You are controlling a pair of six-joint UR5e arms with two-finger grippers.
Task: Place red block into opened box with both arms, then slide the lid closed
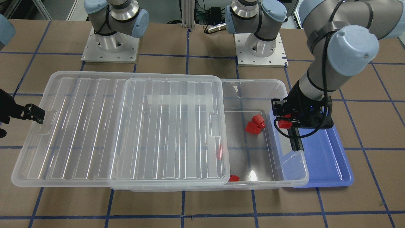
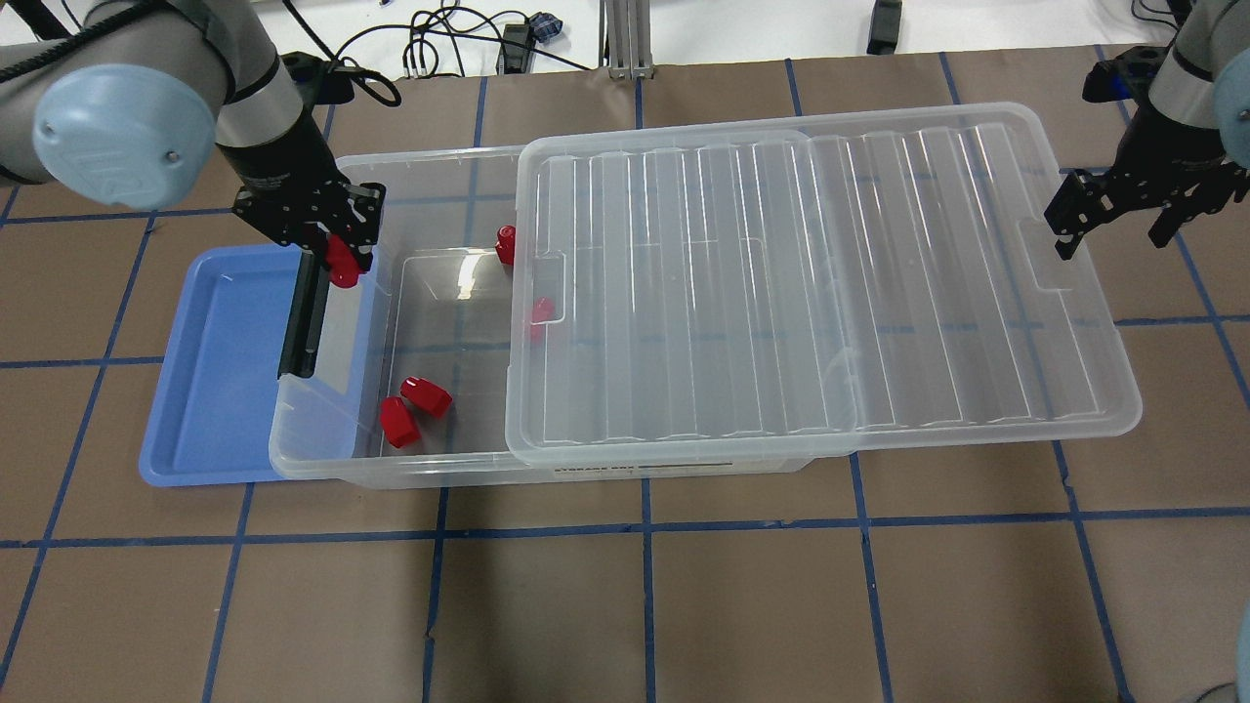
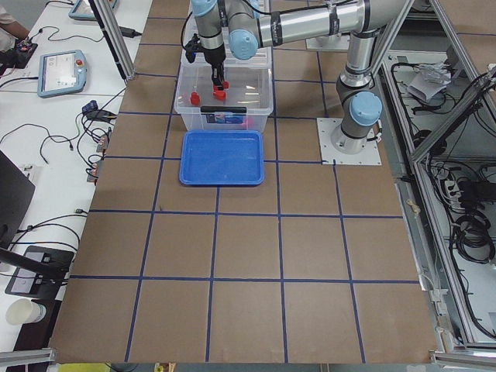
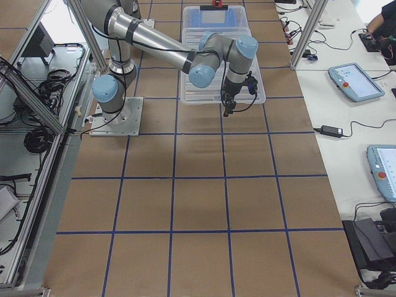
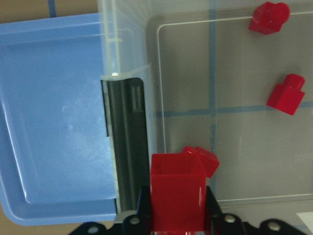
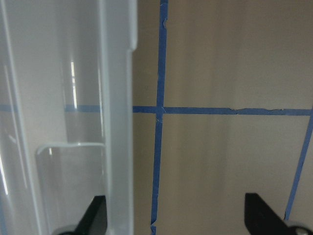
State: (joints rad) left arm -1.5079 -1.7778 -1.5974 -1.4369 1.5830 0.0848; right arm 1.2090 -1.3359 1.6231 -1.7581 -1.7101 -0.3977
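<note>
**Red block clamped over the box's open end, lid offset to the right**

The table (image 2: 645,605), brown with a blue tape grid, carried everything. The lid (image 2: 820,283) lay on the box (image 2: 459,342), offset toward the robot's right. It covered more than half of the box and overhung its right end, so the left end stood open. That open end, with its black bar (image 2: 301,322), rested over the edge of a blue tray (image 2: 225,371).

The left arm (image 2: 127,127) reached down at the barred end. The right arm (image 2: 1196,78) hung at the lid's overhanging short end.

Only the left wrist view showed the grip plainly. The left gripper (image 2: 337,256) was clamped on the red block (image 5: 177,191), which hung above the end wall beside the bar, clear of the floor. The overhead view gave just a red tip under black fingers.

The right wrist view best showed how the right gripper (image 2: 1111,239) stood. Its jaws were wide apart and held nothing, with the lid's rim just inside 1 finger (image 6: 95,220). The side views were too small to tell this.

Inside the box, the overhead view showed 4 loose blocks:
- A pair of loose blocks (image 2: 415,408) lay together on the open floor near the robot-side wall.
- A 3rd block (image 2: 505,244) sat at the far wall by the lid's edge.
- A 4th block (image 2: 540,312) showed through the lid's edge.

The left wrist view added a red piece (image 5: 206,160) peeping out beside the held block. Where it lay I could not tell.
</note>
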